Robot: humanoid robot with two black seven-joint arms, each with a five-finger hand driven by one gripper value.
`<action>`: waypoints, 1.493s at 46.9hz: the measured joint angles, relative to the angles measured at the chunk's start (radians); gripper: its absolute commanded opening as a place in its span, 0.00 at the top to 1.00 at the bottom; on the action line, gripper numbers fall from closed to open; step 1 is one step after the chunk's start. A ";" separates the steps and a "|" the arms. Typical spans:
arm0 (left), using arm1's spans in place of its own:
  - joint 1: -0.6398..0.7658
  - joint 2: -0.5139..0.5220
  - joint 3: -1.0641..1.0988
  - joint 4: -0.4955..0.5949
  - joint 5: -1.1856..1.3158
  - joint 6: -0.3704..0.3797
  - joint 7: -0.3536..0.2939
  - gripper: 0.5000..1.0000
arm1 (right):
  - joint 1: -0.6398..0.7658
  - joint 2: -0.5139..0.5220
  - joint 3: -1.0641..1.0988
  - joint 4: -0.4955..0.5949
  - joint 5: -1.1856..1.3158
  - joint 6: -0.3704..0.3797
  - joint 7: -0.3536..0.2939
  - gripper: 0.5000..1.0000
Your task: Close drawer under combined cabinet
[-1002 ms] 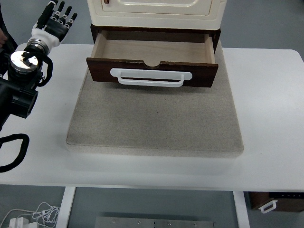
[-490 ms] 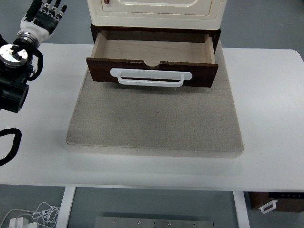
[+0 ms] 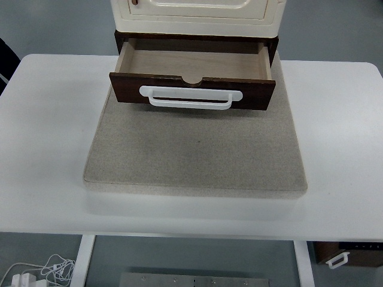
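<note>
Top view shows neither of my hands, so I cannot tell how my fingers are set or which hand lies nearer. At upper centre of the frame the drawer (image 3: 192,66) stands pulled out under the cream cabinet (image 3: 194,13), empty, over the grey mat (image 3: 194,149). Its white handle (image 3: 190,97) runs left to right; closing means pushing the front toward the top edge.

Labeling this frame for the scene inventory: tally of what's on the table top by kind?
Cream cabinet: 1
Dark wooden drawer, pulled open and empty: 1
White drawer handle: 1
Grey mat under the cabinet: 1
Total: 4, all on the white table. No robot hand is in view.
</note>
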 measured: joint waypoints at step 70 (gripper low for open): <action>-0.555 0.318 1.035 -1.180 0.321 -0.008 0.100 0.00 | 0.000 0.000 0.000 0.000 0.000 0.000 0.000 0.10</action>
